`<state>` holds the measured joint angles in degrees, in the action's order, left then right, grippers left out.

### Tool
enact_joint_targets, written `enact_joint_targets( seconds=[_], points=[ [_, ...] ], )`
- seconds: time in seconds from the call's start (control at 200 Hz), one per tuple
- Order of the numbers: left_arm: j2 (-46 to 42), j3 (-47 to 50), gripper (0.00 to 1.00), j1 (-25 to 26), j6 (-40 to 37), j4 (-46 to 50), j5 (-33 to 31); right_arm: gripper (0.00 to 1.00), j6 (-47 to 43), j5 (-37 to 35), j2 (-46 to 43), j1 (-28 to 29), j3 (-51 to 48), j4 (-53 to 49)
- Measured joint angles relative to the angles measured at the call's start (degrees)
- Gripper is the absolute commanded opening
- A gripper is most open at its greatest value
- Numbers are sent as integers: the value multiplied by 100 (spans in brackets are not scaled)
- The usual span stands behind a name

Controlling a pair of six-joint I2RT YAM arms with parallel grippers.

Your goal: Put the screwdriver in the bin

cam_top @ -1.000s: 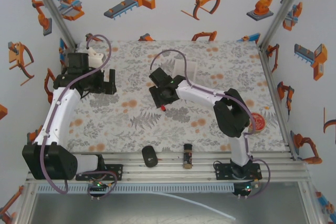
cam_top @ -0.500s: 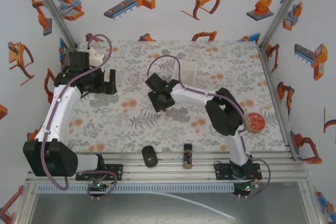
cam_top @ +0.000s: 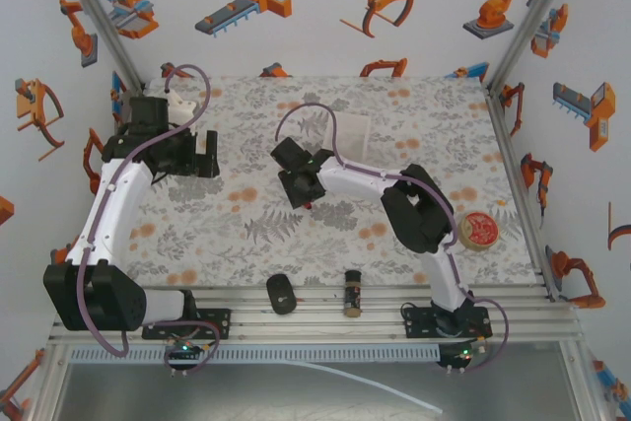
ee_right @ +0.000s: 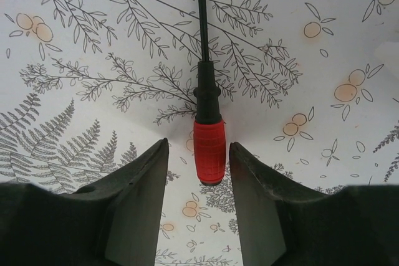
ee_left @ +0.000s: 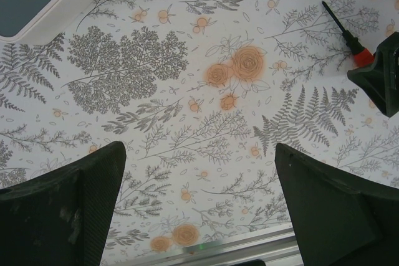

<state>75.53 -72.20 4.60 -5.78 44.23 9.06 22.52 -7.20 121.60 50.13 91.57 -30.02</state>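
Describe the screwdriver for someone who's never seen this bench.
On the floral table cover, look mid-table at the right arm's gripper. Lying flat between its open fingers is the tiny screwdriver with a red ribbed handle and thin dark shaft. It's the only red-handled tool; the short brown-black cylinder sits apart on the front rail.

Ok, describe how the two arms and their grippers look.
The left arm and right arm have white link shells with bulky black joints and black bases. A thin purple-grey cable runs along each, looping free near the wrist. The left gripper and right gripper are black, each with two wedge-shaped, matte dark fingers, slightly scuffed.
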Motion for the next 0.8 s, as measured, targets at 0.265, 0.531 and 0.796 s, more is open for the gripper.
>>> enact_joint_targets(
  seconds=[0.265, 0.531, 0.796],
  points=[
    [2, -2, 97, 0, 0, 0, -7, 42, 17, -39, 2, 0, 11, 33],
    [4, -2, 97, 0, -2, 0, -22, 40, 20, -63, 50, -2, 11, 35],
    [11, -2, 97, 0, -2, 0, -48, 32, 22, -101, 101, -4, 11, 48]
  ],
)
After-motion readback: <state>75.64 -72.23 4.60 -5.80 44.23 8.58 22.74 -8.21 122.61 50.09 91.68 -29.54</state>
